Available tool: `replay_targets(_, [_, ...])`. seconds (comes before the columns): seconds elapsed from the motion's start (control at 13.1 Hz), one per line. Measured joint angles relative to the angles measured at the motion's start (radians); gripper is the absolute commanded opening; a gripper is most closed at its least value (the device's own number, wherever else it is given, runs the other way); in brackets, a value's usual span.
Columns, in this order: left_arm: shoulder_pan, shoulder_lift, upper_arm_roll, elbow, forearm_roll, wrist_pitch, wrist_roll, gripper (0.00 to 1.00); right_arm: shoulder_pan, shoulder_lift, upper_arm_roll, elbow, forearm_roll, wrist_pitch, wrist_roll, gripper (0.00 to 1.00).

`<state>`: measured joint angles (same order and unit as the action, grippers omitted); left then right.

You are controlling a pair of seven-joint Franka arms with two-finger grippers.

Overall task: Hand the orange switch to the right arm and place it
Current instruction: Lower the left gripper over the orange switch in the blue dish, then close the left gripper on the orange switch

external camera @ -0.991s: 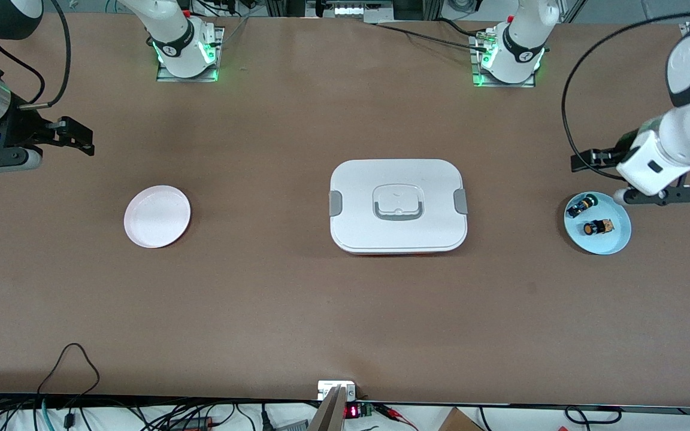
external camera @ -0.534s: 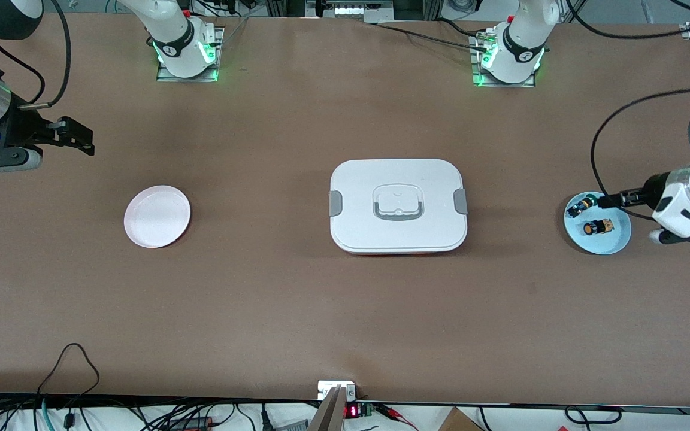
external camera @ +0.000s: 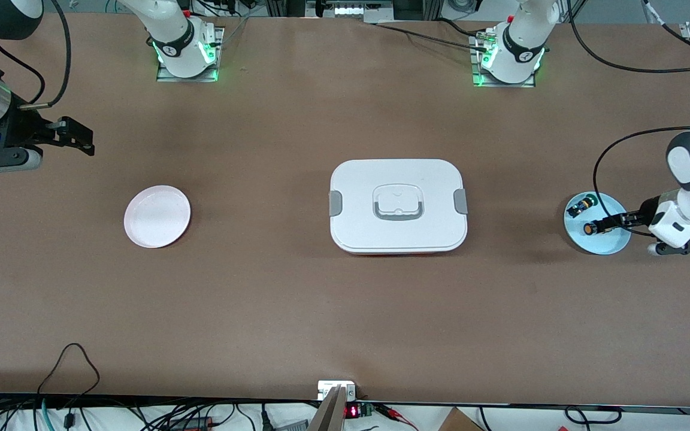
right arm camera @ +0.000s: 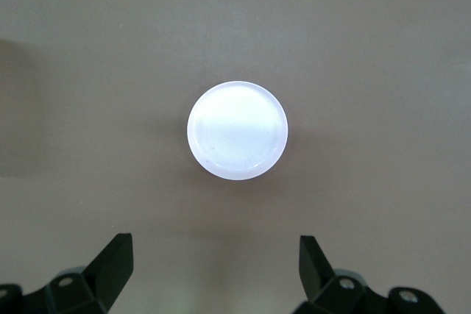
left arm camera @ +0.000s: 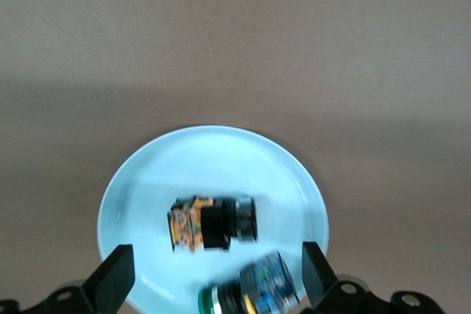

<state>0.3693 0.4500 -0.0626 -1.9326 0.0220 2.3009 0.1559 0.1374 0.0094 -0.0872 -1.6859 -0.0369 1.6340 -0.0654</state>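
The orange switch [external camera: 590, 228] lies on its side on a light blue plate [external camera: 598, 244] at the left arm's end of the table. A green-capped switch [external camera: 578, 208] lies beside it, farther from the front camera. My left gripper [external camera: 607, 224] is open and low over the plate, its fingertips close to the orange switch and holding nothing. In the left wrist view the orange switch [left arm camera: 210, 223] and the green switch [left arm camera: 250, 295] lie on the plate [left arm camera: 147, 182] by the open left gripper [left arm camera: 215, 284]. My right gripper [external camera: 78, 136] waits open and empty in the air at the right arm's end.
A white lidded box [external camera: 398, 206] with a grey handle stands mid-table. A pale pink plate [external camera: 157, 216] lies toward the right arm's end; it shows in the right wrist view [right arm camera: 237, 130] ahead of the right gripper [right arm camera: 213, 270]. Cables run along the table's front edge.
My left arm has swung down, bringing its gripper from beside the blue plate's rim to over the plate at the orange switch. The right arm has not moved.
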Motion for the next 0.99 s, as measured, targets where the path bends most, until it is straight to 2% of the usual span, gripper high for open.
replay_targets(0.38, [0.037,0.063,-0.001,-0.068,0.0,0.163,0.035,1.0,0.0,0.0,0.0,0.0,0.0,0.0,0.0,1.0])
replay_targets(0.76, [0.039,0.085,-0.011,-0.068,0.0,0.19,0.036,0.98,0.0,0.0,0.0,0.0,0.0,0.0,0.0,1.0])
replay_targets(0.91, [0.039,0.085,-0.011,-0.068,0.0,0.19,0.036,0.84,0.0,0.0,0.0,0.0,0.0,0.0,0.0,1.0])
replay_targets(0.99, [0.039,0.085,-0.011,-0.068,0.0,0.19,0.036,0.67,0.0,0.0,0.0,0.0,0.0,0.0,0.0,1.0])
